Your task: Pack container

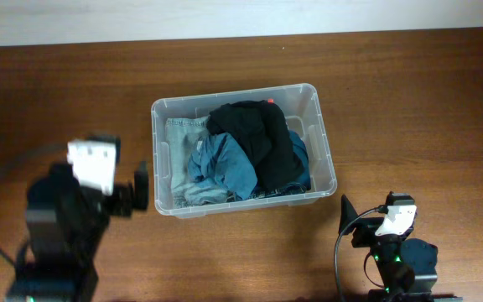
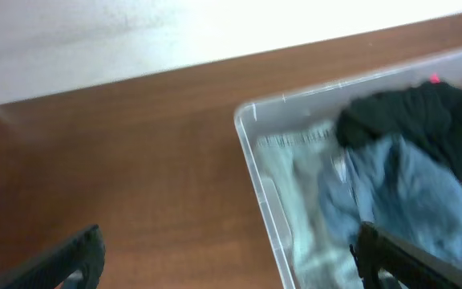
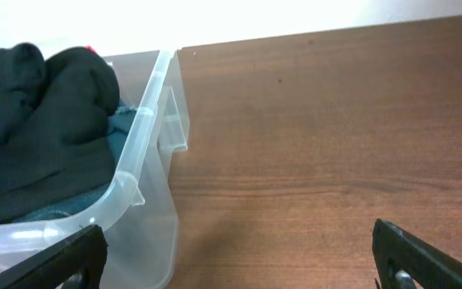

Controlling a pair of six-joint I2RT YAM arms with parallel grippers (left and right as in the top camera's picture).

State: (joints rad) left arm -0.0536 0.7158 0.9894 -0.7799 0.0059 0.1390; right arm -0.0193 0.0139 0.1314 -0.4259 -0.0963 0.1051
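Left gripper [image 2: 231, 261]: jaws spread wide, nothing between them, touching nothing. Only the two dark fingertips show, at the bottom corners of its wrist view.

Right gripper [image 3: 239, 261]: the same, wide open and empty, poised over bare table [image 1: 409, 101].

Container [image 1: 233, 95]: sits mid-table between the two arms. Its long axis runs left to right as seen from above, slightly skewed.
- From the left gripper it lies ahead and to the right. The near short wall shows between the fingertips in its wrist view, with a wide stretch of wood to the wall's left.
- From the right gripper it lies ahead and to the left. The front right corner is near that gripper's left fingertip.
- Both are close and I cannot confidently rank them. From above, the left one faces a short wall, while the right one is off a corner.

Contents:
- A black garment [image 1: 258, 134] is heaped high on the right half, its top seemingly about at rim level.
- A blue denim piece [image 1: 225, 164] is bunched in the middle.
- Pale jeans [image 1: 183, 138] lie flat against the left wall.
- No clothing is visible on the table outside the bin.

Judgement: packing looks nearly complete. Any next move probably starts from the left, with that arm drawing back from the bin, and the heaped black cloth may snag a finger.
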